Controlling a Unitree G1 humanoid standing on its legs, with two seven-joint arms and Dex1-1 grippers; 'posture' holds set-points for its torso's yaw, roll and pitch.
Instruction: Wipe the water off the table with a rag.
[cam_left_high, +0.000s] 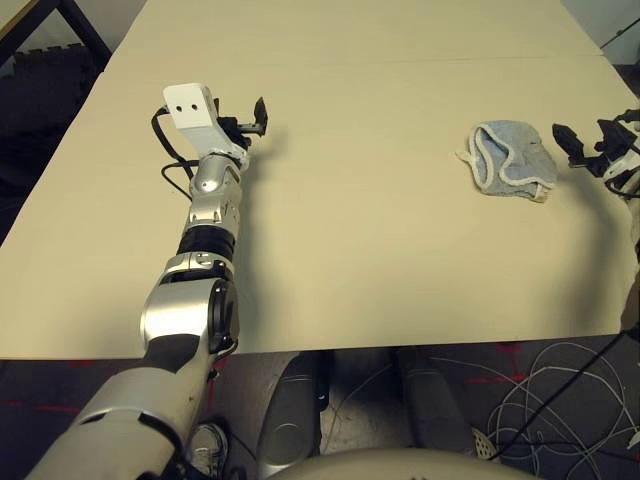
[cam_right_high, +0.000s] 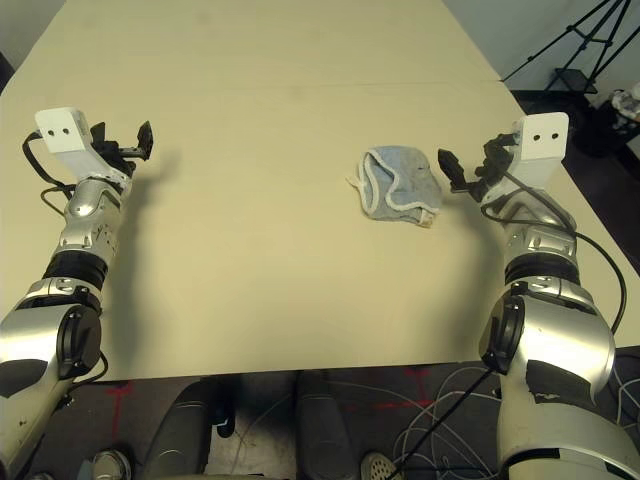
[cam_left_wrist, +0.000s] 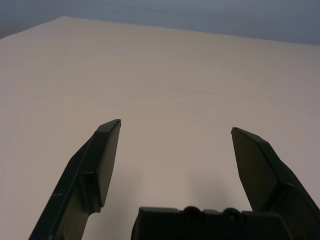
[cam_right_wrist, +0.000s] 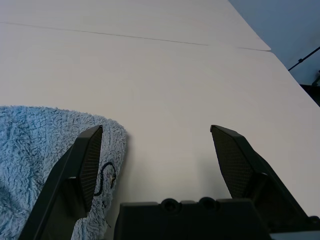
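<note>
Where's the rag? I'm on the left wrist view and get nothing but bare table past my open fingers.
Observer: The rag lies crumpled on the table, off to the robot's right.
Operator: Is the other arm near it?
Observer: Yes, the right gripper sits just beside its right edge, open, holding nothing.
Operator: And my arm?
Observer: The left gripper is far across the table from the rag.

— How's the light?
— Soft and even over the table (cam_left_high: 380, 260), with no glare. Faint, diffuse shadows lie beside each forearm and under the rag (cam_right_high: 400, 185).
— Sharpness?
— Head views are crisp. In the wrist views, the near black fingers (cam_left_wrist: 100, 165) look slightly soft.
</note>
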